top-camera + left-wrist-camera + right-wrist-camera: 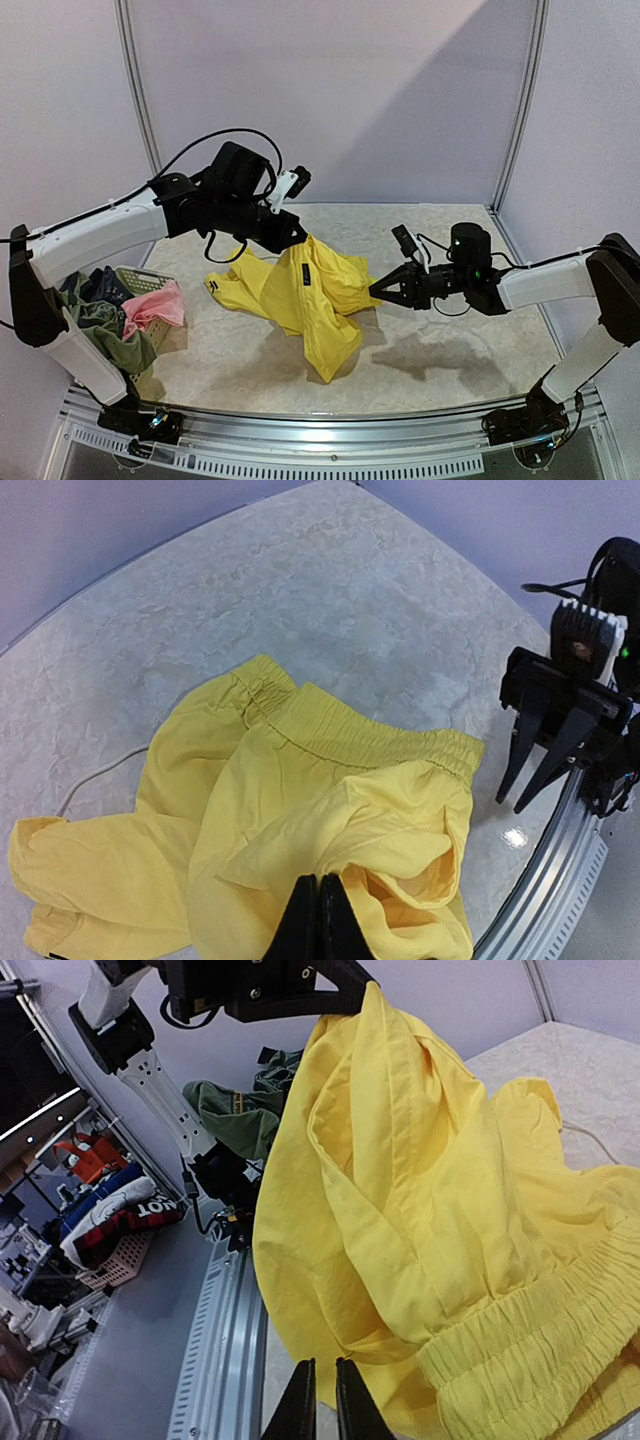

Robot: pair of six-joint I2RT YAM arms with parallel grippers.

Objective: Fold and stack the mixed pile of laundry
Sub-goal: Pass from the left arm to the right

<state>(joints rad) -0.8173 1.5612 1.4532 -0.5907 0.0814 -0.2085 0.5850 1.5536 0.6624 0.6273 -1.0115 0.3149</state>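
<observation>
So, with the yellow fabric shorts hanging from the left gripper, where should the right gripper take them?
Probably the gathered elastic waistband of the yellow fabric shorts, at its end nearest the right gripper, coming in sideways from the right. That band is thick, faces that gripper, and lies away from the left gripper's pinch.

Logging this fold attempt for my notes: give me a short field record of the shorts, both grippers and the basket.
garment: yellow shorts, partly lifted, rest on the table
left gripper: shut on the shorts, holding them up
right gripper: at the shorts' edge, jaws narrow, grip unclear
basket: mesh laundry basket at left, holds olive-green garment and pink garment
</observation>
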